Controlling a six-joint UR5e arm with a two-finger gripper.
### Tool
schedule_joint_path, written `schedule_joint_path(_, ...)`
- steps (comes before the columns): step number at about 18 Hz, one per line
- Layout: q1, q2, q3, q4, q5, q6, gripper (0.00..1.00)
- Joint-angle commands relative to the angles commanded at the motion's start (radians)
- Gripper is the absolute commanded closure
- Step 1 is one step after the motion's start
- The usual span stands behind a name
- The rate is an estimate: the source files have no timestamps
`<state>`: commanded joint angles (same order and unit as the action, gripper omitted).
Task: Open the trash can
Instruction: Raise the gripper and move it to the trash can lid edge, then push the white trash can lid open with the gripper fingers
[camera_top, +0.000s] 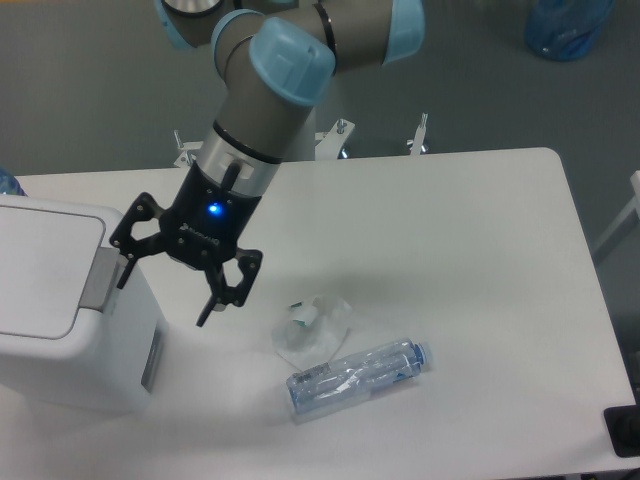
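Camera view from above and in front: I am holding my pincer (166, 279) spread wide and empty, hanging just beside the right edge of the trash can (70, 310), which is sitting at the left end of the surface (470, 250) with its lid (40, 265) lying flat and closed. One finger (128, 262) is hovering close to the grey push tab (97, 277) on the lid's right side; I cannot tell whether it is touching yet. The other finger (218, 297) is hanging over bare surface, clear of the crumpled wrapper (312, 328) and the crushed bottle (358, 377) lying to the right.

To do this well, I am judging that the tab is the part to press, so I am wanting one fingertip squarely over its middle, not on the seam between tab and lid. Narrowing the pincer first would probably give a stiffer, more exact point of contact. Pressing straight down matters: a slanted push could slide off the smooth plastic or shove the whole can sideways. Then I should be lifting away cleanly, leaving the lid room to spring up.
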<state>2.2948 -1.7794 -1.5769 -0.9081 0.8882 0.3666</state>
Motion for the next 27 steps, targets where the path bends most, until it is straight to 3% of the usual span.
schedule_joint_path(7,-0.014,0.009,-0.043,0.003,0.002,0.009,0.0)
schedule_joint_path(27,-0.018,-0.002,-0.043,0.006,0.002,0.008,0.0)
